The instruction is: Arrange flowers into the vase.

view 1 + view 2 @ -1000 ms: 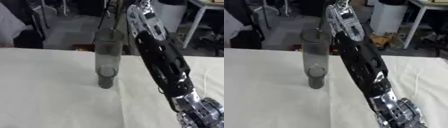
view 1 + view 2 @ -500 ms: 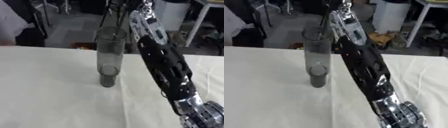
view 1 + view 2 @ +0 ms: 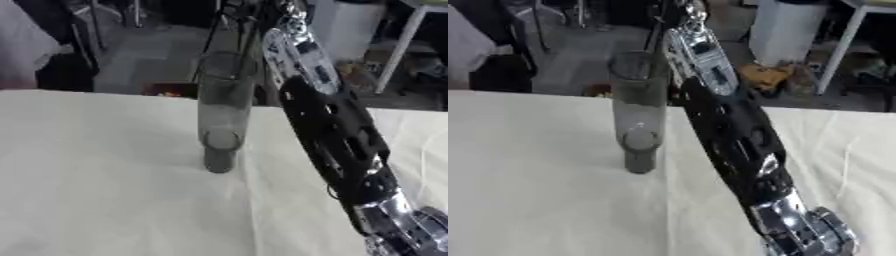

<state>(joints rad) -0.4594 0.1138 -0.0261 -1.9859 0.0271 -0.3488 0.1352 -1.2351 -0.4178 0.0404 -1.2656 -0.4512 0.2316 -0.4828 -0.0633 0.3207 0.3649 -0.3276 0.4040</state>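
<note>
Table (image 3: 96, 200): pale cloth over it, a few creases at your right side; it should grip the vase's foot a little, not slide like bare board.

Right arm (image 3: 337, 135): long, black with silver joints, running from the lower right corner up past the vase to the top edge. It passes just beside the glass on its right; I cannot tell whether it touches.

Vase (image 3: 222, 112): tall, narrow, clear glass cylinder on a darker stubby base, upright near the table's middle. Judge it fragile, slick, top-heavy, easily tipped by a sideways brush. If you must steady it, take it low, near the base, never the rim.

Right hand (image 3: 682, 11): at the top edge, above and behind the vase's mouth. How far its fingers are curled, you cannot tell from here.

Stems: thin dark lines (image 3: 226, 22) drop from the hand towards the rim; probably flower stalks, no blooms visible. Expect them light, springy, easily bent. Hold well up the stalk and lower straight.

Left hand: not visible.
</note>
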